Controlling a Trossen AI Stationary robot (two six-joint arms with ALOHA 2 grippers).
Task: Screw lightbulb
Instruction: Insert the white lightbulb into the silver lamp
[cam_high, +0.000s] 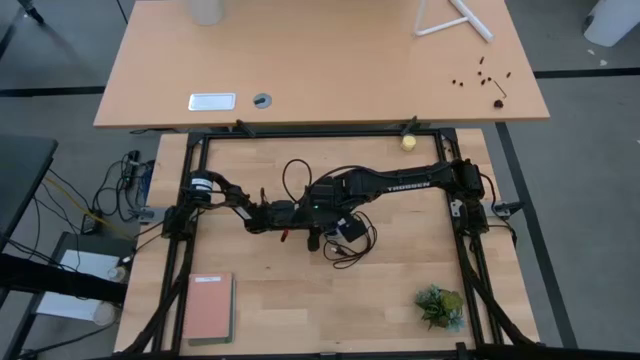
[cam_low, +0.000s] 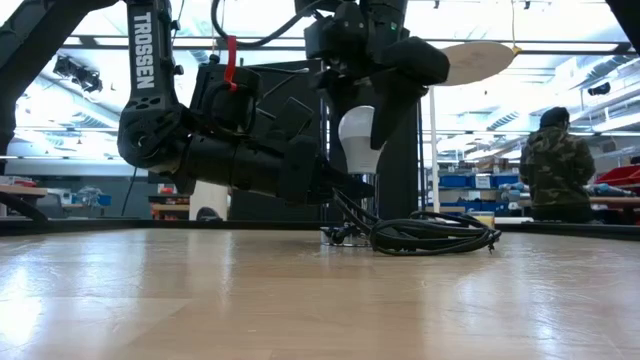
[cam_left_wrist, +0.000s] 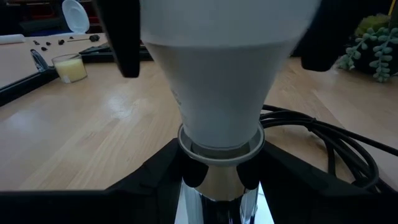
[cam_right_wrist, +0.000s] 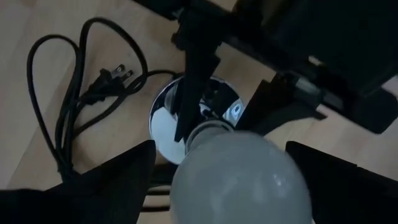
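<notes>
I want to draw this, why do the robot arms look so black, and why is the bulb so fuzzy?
In the low view, bright ceiling light behind turns the arms into silhouettes around the lightbulb. In the right wrist view, the lightbulb sits so close it blurs, while the black cord stays sharp. In the left wrist view, the socket shows glare.

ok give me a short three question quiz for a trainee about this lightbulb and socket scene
1. True or false: the frosted white pear-shaped lightbulb lies flat on the wooden table.
2. Which gripper steadies the shiny silver metal socket? A) left B) right
3. Fill in: the coiled black power cord lies on the ____.

Key:
1. False; it stands upright in the socket, narrow base down.
2. A; the left gripper flanks the socket.
3. Table.
</notes>
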